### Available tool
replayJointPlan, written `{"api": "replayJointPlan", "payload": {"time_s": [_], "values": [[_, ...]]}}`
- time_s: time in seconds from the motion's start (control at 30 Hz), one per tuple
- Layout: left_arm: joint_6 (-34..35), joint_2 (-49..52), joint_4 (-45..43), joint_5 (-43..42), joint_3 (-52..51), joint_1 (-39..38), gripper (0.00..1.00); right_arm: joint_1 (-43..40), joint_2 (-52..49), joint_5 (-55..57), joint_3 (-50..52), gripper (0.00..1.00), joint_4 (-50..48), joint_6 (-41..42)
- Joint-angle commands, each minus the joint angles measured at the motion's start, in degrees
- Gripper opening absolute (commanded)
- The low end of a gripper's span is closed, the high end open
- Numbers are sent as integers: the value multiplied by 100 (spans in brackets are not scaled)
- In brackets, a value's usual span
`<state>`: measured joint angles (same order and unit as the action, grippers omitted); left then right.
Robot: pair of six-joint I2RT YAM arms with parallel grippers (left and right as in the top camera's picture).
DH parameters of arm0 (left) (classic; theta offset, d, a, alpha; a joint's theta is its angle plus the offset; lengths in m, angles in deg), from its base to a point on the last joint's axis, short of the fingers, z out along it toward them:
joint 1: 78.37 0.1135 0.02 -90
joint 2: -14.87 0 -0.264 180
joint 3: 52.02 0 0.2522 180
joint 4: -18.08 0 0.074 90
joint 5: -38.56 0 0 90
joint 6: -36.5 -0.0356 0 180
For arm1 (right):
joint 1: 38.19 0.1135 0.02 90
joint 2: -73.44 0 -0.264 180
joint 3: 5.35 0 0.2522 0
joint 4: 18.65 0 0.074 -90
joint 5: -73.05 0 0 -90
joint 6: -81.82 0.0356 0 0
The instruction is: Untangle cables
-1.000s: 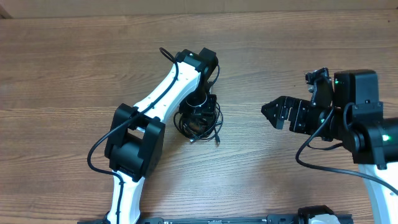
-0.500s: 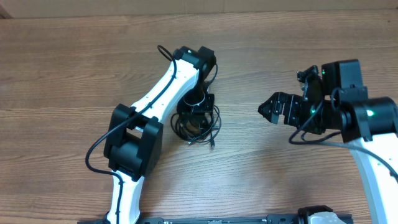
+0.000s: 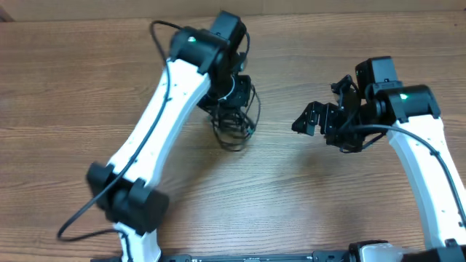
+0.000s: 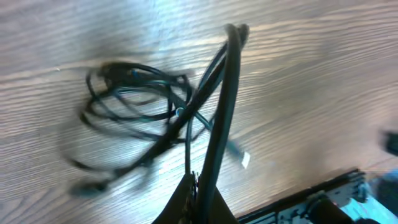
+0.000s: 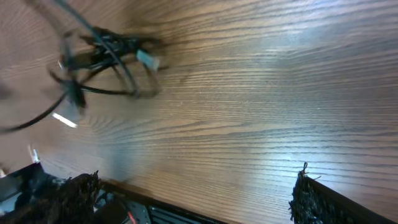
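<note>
Your left gripper point(image 3: 236, 93) is pinching cables point(image 3: 234, 125), jaws fully closed; in wrist view several strands point(image 4: 219, 106) are running taut out of fingers. Remaining loops point(image 4: 134, 102) are spreading below gripper, near table point(image 3: 73, 87) centre; cannot tell whether they are resting on wood or hanging just clear. Silver plug point(image 4: 244, 160) is trailing beside loops. Your right gripper point(image 3: 306, 122) is hovering well right of cables, jaws standing wide, holding nothing.

A wood-grain table point(image 3: 73, 87) fills the view; beyond its edge at 12 o'clock runs a pale strip point(image 3: 109, 7), perhaps floor.
</note>
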<state>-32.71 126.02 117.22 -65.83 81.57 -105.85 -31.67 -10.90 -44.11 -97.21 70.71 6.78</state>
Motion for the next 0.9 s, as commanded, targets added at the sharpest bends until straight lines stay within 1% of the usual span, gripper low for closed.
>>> {"api": "replayJointPlan", "payload": {"time_s": [0.0, 0.23, 0.37, 0.47, 0.5, 0.57, 0.6, 0.67, 0.7, 0.73, 0.77, 0.8, 0.87], "values": [[-66, -352, -2, -48, 122, 11, 4, 28, -129, -260, -61, 100, -26, -15], [-59, -391, 46, 39, 118, 22, 4, 61, -146, -273, -61, 100, -20, -42], [136, -417, 50, 127, 122, 103, 4, 192, -146, -271, -61, 100, -4, -42], [153, -437, 61, 125, 122, 160, 4, 295, -146, -267, -61, 100, -13, -42], [153, -439, 81, 127, 122, 170, 6, 343, -146, -256, -61, 100, -28, -39], [151, -437, 131, 140, 120, 199, 16, 437, -146, -247, -61, 100, -79, -37], [149, -437, 153, 168, 120, 203, 22, 472, -146, -247, -61, 100, -107, -37], [151, -437, 205, 278, 120, 205, 49, 533, -146, -249, -61, 100, -173, -26], [151, -437, 227, 326, 120, 208, 59, 553, -146, -247, -61, 100, -195, -13], [151, -437, 251, 380, 120, 208, 64, 570, -146, -245, -61, 100, -219, -13], [153, -437, 269, 417, 120, 208, 65, 577, -146, -243, -61, 100, -236, -15], [153, -437, 278, 428, 120, 208, 71, 579, -146, -238, -61, 100, -251, -15], [155, -439, 289, 426, 120, 208, 87, 579, -146, -201, -61, 100, -302, -13]]}}
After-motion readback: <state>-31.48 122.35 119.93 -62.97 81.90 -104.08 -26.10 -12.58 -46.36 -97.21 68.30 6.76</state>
